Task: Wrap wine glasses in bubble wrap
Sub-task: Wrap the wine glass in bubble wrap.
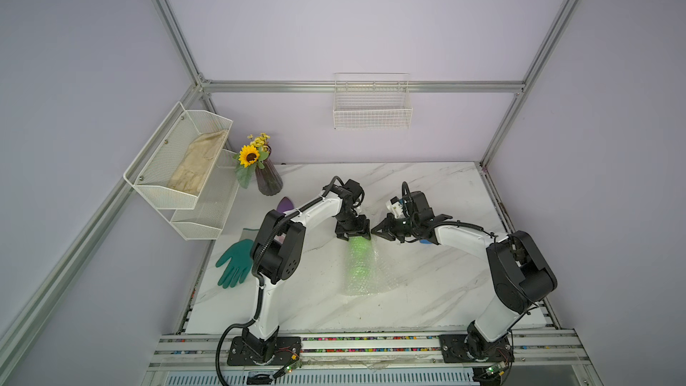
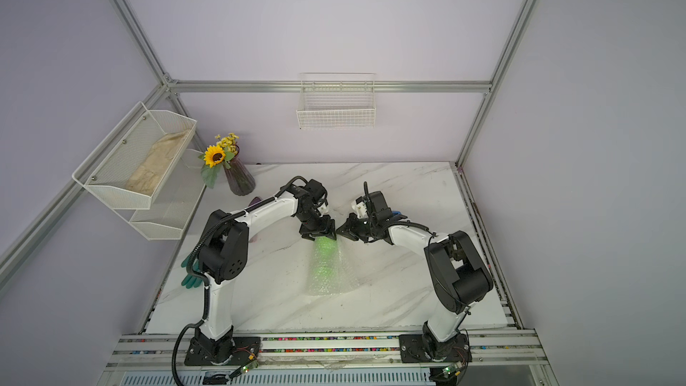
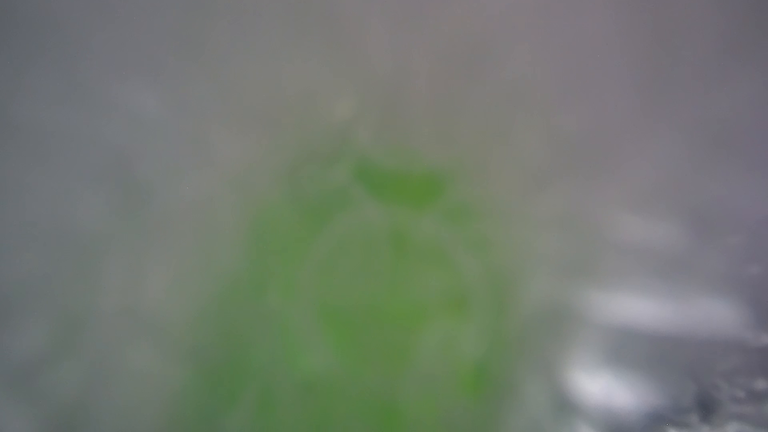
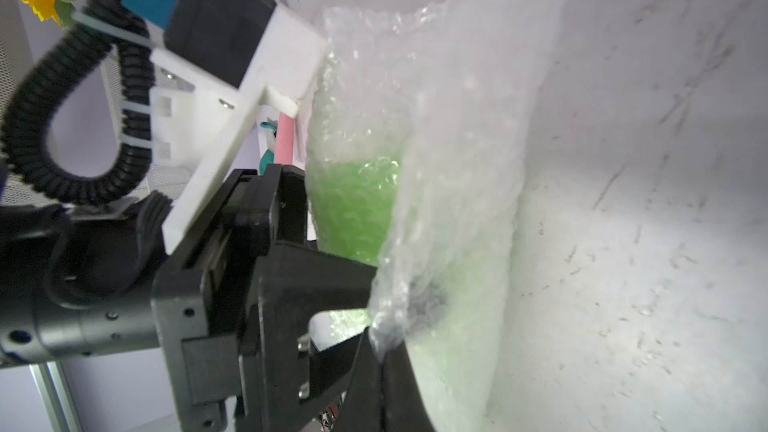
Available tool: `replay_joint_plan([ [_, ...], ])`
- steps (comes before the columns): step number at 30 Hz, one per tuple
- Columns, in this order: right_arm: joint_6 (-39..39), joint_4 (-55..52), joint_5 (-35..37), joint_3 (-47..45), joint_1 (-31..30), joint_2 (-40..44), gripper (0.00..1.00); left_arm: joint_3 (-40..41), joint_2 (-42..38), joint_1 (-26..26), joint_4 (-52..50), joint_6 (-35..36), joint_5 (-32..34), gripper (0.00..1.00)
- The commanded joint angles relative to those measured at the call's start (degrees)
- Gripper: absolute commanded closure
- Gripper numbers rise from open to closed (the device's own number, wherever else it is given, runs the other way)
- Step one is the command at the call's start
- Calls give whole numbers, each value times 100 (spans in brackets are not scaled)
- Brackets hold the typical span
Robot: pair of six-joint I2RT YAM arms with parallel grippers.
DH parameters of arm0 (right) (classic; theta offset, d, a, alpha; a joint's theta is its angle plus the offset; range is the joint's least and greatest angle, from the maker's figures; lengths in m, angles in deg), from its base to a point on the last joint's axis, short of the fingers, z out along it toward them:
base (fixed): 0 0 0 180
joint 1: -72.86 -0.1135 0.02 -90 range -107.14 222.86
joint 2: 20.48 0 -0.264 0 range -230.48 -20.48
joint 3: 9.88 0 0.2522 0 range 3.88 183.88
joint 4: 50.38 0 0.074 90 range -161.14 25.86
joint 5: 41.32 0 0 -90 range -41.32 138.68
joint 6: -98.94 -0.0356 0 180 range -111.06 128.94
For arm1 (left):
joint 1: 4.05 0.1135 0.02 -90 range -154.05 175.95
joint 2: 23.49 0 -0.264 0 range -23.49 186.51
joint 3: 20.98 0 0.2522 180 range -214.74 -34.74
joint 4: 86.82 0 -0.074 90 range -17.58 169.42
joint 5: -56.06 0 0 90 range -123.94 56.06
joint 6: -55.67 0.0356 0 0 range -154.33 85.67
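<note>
The goblet is lime-green and translucent. It lies inside the bubble wrap, and its colour shows through the film in both top views. The green is brightest at the roll's far end and fades toward the near end. The bubble wrap is clear, whitish and crinkly. It is rolled into a loose tube that widens toward its near end, and it rests mid-table with a slack flap spreading beside it.

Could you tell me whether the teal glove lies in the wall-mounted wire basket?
No, the teal glove lies flat on the table beside the left arm.
</note>
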Motion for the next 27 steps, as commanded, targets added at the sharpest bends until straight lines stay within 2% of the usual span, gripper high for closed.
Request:
replay_joint_plan([
  [1, -295, 490, -165, 171, -131, -159, 100, 464, -174, 92, 640, -208, -319, 31],
  [10, -222, 200, 108, 315, -179, -215, 100, 753, -733, 364, 802, -122, -490, 18],
  [20, -168, 34, 174, 378, -180, -198, 100, 957, -1212, 605, 721, -1, -633, 10],
  [27, -112, -46, 159, 446, -180, -224, 100, 975, -1047, 608, 717, 12, -762, 11],
])
